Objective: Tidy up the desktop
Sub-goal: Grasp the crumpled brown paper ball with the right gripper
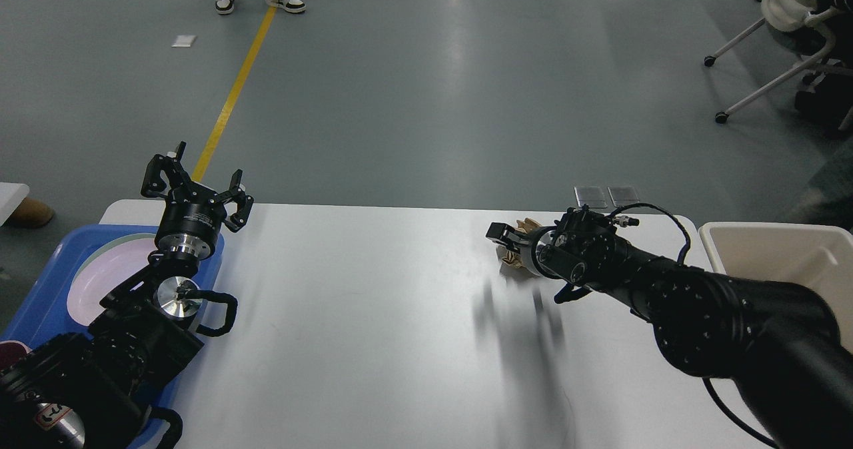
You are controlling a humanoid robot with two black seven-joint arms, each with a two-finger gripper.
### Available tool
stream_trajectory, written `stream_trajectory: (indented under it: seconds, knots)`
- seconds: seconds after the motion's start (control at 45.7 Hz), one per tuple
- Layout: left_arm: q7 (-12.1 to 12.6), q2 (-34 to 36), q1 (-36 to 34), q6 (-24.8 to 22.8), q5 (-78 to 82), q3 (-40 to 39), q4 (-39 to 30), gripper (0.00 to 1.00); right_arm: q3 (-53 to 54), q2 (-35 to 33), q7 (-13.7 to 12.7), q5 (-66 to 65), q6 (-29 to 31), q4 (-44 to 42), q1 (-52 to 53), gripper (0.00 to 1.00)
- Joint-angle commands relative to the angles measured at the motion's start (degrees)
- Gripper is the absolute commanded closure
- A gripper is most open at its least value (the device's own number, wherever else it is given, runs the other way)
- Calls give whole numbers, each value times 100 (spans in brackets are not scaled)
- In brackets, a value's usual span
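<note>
- The desktop (373,342) fills the near middle, between a blue tray (40,289) at its left end and a beige bin (780,249) at its right.
- The right gripper (516,249) lies low over the far right part of the desktop, right at a crumpled paper ball (526,226), which it mostly hides. One finger shows left of the ball; whether the fingers grip it I cannot tell.
- The left gripper (195,186) points level and forward above the tray's far right corner, fingers spread and holding nothing.
- A plate (106,269) lies in the tray.
</note>
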Motion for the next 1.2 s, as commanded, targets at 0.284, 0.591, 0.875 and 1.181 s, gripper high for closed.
stream_trajectory:
  seconds: [0.284, 0.591, 0.875, 1.181]
  knots:
    - [0, -2, 0, 0, 0, 0, -1, 3, 8, 75, -2, 3, -608, -506, -653, 0]
    - [0, -2, 0, 0, 0, 0, -1, 3, 34, 75, 68, 20, -1259, -488, -802, 21]
    - [0, -2, 0, 0, 0, 0, -1, 3, 43, 67, 138, 20, -1259, -462, -811, 40]
    - [0, 6, 0, 0, 0, 0, -1, 3, 52, 67, 218, 20, -1241, -409, -837, 64]
